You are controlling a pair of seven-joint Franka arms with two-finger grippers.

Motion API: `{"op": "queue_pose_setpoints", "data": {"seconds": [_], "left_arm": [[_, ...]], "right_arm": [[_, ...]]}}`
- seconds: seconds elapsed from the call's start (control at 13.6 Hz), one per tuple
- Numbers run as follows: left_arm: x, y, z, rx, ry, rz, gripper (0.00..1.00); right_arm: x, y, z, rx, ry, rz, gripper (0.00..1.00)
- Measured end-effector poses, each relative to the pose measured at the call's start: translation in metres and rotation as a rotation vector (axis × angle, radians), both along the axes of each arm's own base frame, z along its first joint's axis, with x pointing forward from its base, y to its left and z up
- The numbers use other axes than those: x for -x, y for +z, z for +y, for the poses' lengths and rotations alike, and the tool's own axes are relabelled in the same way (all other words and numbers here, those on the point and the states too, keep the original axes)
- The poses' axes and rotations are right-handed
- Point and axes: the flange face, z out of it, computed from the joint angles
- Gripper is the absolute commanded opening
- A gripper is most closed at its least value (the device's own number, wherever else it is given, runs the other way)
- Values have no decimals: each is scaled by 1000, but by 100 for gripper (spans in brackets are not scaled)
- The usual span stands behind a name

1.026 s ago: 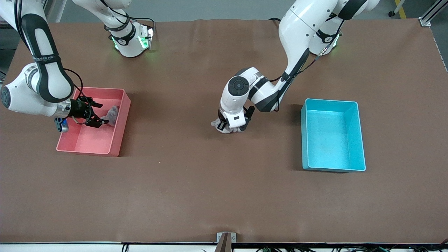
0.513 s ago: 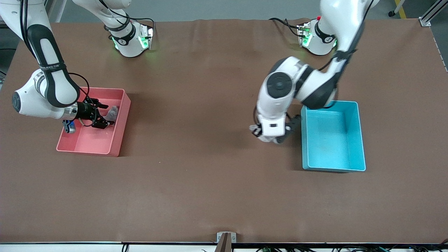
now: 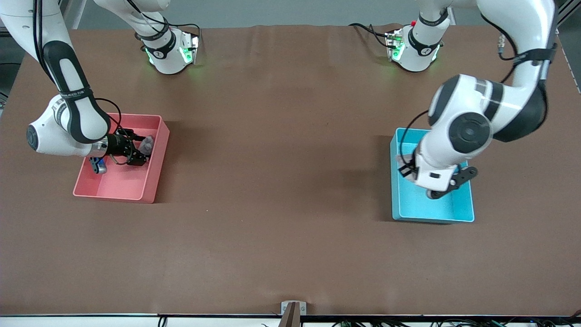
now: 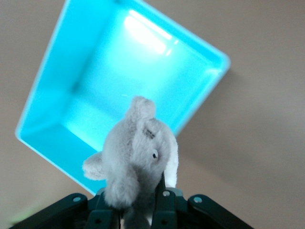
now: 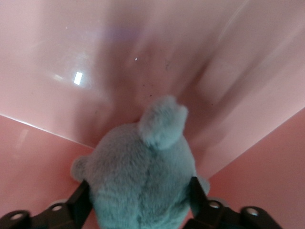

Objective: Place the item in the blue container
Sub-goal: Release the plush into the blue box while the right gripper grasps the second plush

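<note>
Hanging over the blue container, the left gripper pinches a grey plush toy for dropping; the right gripper's fingers straddle another plush inside the pink bin, grip unclear.

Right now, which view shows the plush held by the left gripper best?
The left wrist view: the grey plush is in the lower middle of the picture, pinched in the left gripper over the blue container. In the front view the arm hides nearly all of it. The right wrist view doesn't show it.

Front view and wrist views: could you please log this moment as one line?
left gripper: shut on grey plush toy, over blue container | right gripper: around grey plush in pink bin
</note>
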Motion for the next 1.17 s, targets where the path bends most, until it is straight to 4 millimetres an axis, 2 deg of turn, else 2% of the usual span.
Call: {"op": "queue_pose_setpoints", "data": {"seconds": [0.07,0.22,0.29,0.44,0.51,0.66,0.88,1.03,1.17], "left_arm": [[3,-15,17,-3,-2,40,0],[10,-56,36,-13,12,117,2],[12,-77,41,-14,18,148,17],[11,-115,51,-7,26,200,59],[11,-130,57,0,19,224,99],[10,-145,70,15,11,249,100],[3,-137,85,24,26,233,100],[-1,-112,83,22,22,204,100],[-2,-69,75,17,11,173,100]], "right_arm": [[0,0,1,-9,23,-8,40],[0,1,-2,-24,61,-29,22],[-1,2,-4,-28,71,-37,15],[-2,4,-6,-32,83,-48,5],[-3,5,-6,-32,92,-54,5],[-9,10,-9,-30,118,-78,4],[-23,29,-25,-28,164,-87,4],[-40,55,-33,-37,200,-82,4],[-58,85,-31,-53,204,-62,4]]}}
